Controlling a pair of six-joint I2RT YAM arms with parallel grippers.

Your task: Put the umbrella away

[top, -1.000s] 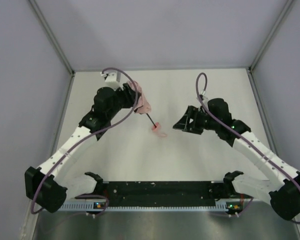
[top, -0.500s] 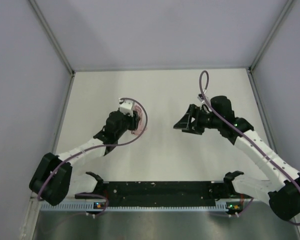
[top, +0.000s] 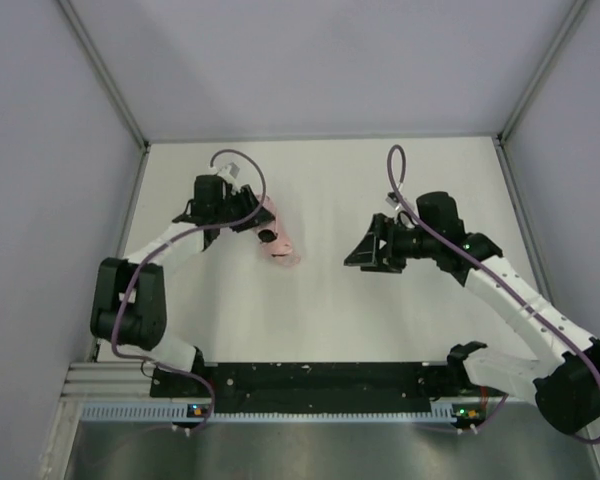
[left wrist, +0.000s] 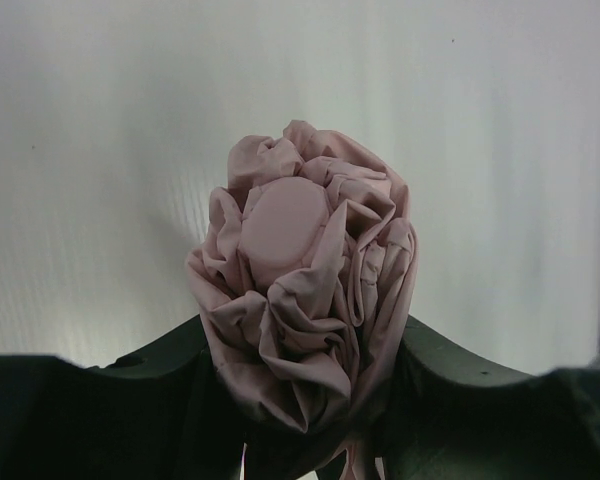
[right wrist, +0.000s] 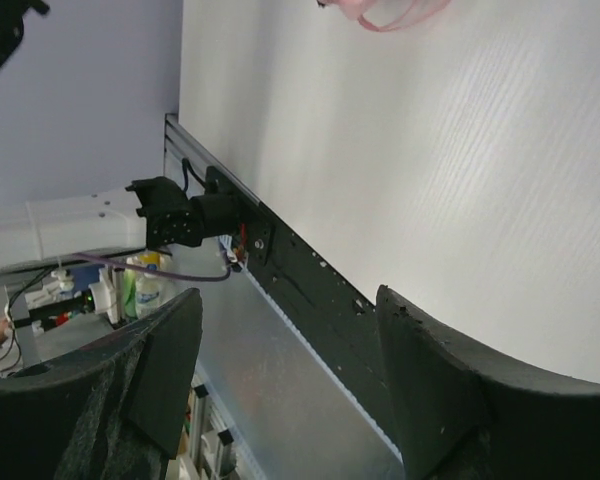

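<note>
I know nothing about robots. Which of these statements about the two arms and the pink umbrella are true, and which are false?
1. The left gripper is clamped on the umbrella. True.
2. The right gripper holds the umbrella's handle. False: its jaws stand open with nothing between them.
3. The umbrella is spread wide open. False: its pale pink fabric is bunched into a crumpled bundle.
4. The two grippers are apart, not touching. True.
5. A thin pink strap loops out from the umbrella. True.
</note>
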